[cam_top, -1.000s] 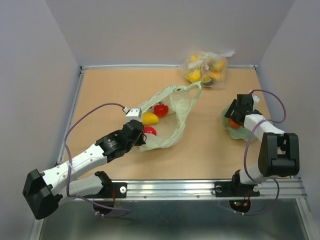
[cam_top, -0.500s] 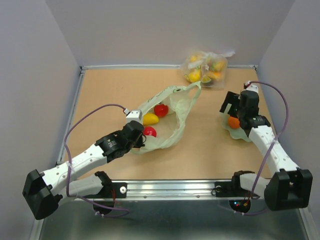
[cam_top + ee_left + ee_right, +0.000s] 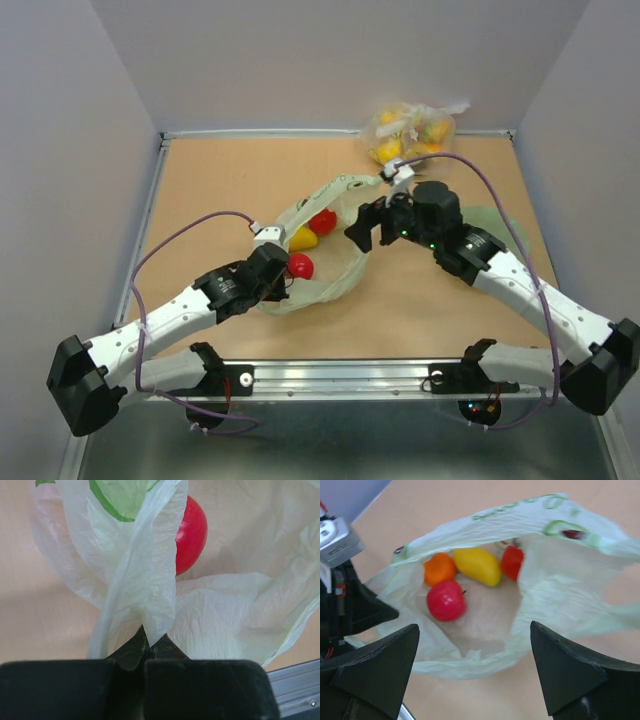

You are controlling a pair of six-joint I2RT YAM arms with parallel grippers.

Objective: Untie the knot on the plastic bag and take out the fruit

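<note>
Here left end effector (image 3: pixel 148 649) pinches plastic bag (image 3: pixel 220 615) edge.

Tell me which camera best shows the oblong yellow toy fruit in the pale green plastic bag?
Right wrist view: it looks into the pale green plastic bag, showing the oblong yellow toy fruit clearly. Top external shows a small yellow patch; left wrist misses it.

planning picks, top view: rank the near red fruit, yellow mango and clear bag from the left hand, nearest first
From the left hand:
1. near red fruit, just beside it inside the green bag
2. yellow mango, behind that fruit, also inside
3. clear bag, far table edge, right of centre
</note>
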